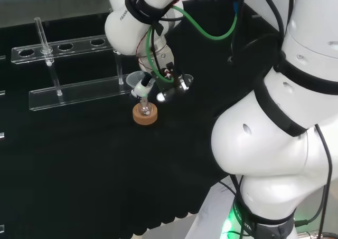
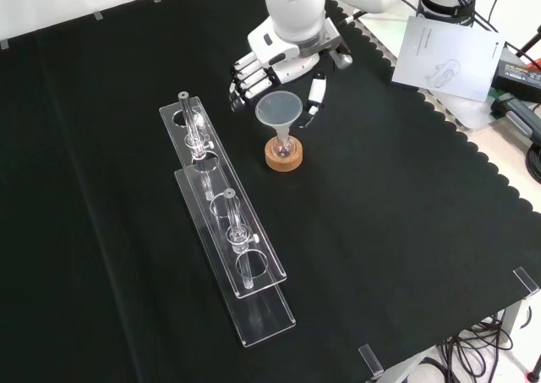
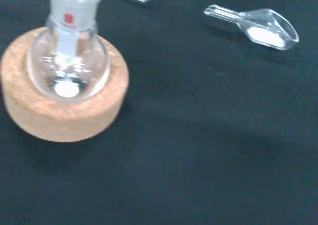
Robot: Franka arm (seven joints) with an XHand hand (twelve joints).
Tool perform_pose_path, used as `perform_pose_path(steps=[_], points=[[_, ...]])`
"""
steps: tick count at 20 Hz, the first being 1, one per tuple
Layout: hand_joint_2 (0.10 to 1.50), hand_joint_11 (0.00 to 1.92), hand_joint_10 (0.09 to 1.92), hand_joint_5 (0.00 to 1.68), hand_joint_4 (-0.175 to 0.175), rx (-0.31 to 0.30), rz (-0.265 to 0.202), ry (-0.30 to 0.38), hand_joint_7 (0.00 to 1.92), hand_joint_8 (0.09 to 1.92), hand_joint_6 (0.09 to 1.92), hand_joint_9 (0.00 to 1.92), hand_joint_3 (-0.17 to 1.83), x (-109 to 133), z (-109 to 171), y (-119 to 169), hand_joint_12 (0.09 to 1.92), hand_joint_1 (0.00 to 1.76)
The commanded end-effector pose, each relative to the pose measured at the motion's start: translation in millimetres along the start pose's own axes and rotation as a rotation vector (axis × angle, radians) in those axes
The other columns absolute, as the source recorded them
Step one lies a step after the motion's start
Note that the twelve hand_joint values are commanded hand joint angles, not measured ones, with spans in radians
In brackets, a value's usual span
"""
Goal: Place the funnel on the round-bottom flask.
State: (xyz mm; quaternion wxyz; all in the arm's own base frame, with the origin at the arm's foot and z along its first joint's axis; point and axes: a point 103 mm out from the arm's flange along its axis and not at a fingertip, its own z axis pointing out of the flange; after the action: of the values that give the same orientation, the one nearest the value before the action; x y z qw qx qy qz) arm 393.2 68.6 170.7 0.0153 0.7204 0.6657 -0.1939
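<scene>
A clear funnel (image 2: 279, 110) stands upright with its stem down the neck of the round-bottom flask (image 2: 284, 146), which rests in a cork ring (image 2: 284, 159). The hand (image 2: 283, 57) hovers just behind the funnel. Its fingers (image 2: 249, 80) are relaxed at the bowl's left and its thumb (image 2: 314, 95) is at the right, a small gap off the rim. From the head view the funnel (image 1: 137, 81) sits over the cork ring (image 1: 144, 115), left of the hand (image 1: 168, 73). The wrist view shows the flask (image 3: 68, 61) in the cork ring (image 3: 64, 115), with the stem inside its neck.
A clear test-tube rack stands left of the flask, with no tubes in it. A clear scoop (image 3: 258, 26) holding white powder lies on the cloth near the flask. Papers (image 2: 444, 53) and cables lie off the cloth's right edge.
</scene>
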Motion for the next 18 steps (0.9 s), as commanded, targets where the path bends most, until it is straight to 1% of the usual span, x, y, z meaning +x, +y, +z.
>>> perform_pose_path(steps=[1, 2, 4, 6, 8, 12, 13, 14, 16, 18], points=[[0.65, 0.0, 0.69, 0.05, -0.053, -0.033, -0.071, 0.031, 0.0, 0.09, 0.09, 0.0, 0.24, 10.2, -4.4, -15.2, 1.43, 0.38], [0.65, 0.0, 0.67, 0.04, -0.053, -0.082, -0.082, 0.042, 0.0, 0.09, 0.09, 0.0, 0.22, 7.3, -7.5, -18.4, 1.44, 0.36], [0.65, 0.0, 0.65, 0.02, -0.054, -0.132, -0.097, 0.058, 0.0, 0.09, 0.09, 0.0, 0.19, 3.6, -12.0, -21.9, 1.44, 0.35], [0.65, 0.0, 0.68, 0.03, -0.06, -0.208, -0.135, 0.073, 0.0, 0.09, 0.09, 0.0, 0.17, -2.2, -20.0, -28.6, 1.46, 0.33], [0.64, 0.0, 0.72, 0.03, -0.065, -0.248, -0.162, 0.084, 0.01, 0.09, 0.09, 0.0, 0.15, -5.1, -24.4, -33.0, 1.48, 0.32], [0.63, 0.0, 0.75, 0.03, -0.068, -0.272, -0.203, 0.102, 0.01, 0.09, 0.09, 0.0, 0.12, -10.1, -29.3, -38.9, 1.5, 0.29], [0.61, 0.01, 0.75, 0.02, -0.068, -0.299, -0.243, 0.109, 0.01, 0.09, 0.09, 0.0, 0.11, -13.2, -29.7, -43.8, 1.51, 0.28], [0.6, 0.02, 0.76, 0.02, -0.068, -0.307, -0.267, 0.118, 0.01, 0.09, 0.09, 0.0, 0.1, -14.9, -29.9, -46.2, 1.52, 0.27], [0.59, 0.06, 0.79, 0.01, -0.067, -0.304, -0.28, 0.132, 0.02, 0.09, 0.09, 0.0, 0.09, -17.7, -30.9, -49.9, 1.53, 0.26], [0.58, 0.08, 0.8, 0.0, -0.066, -0.319, -0.288, 0.132, 0.02, 0.09, 0.09, 0.0, 0.08, -21.1, -35.2, -53.2, 1.53, 0.25]])
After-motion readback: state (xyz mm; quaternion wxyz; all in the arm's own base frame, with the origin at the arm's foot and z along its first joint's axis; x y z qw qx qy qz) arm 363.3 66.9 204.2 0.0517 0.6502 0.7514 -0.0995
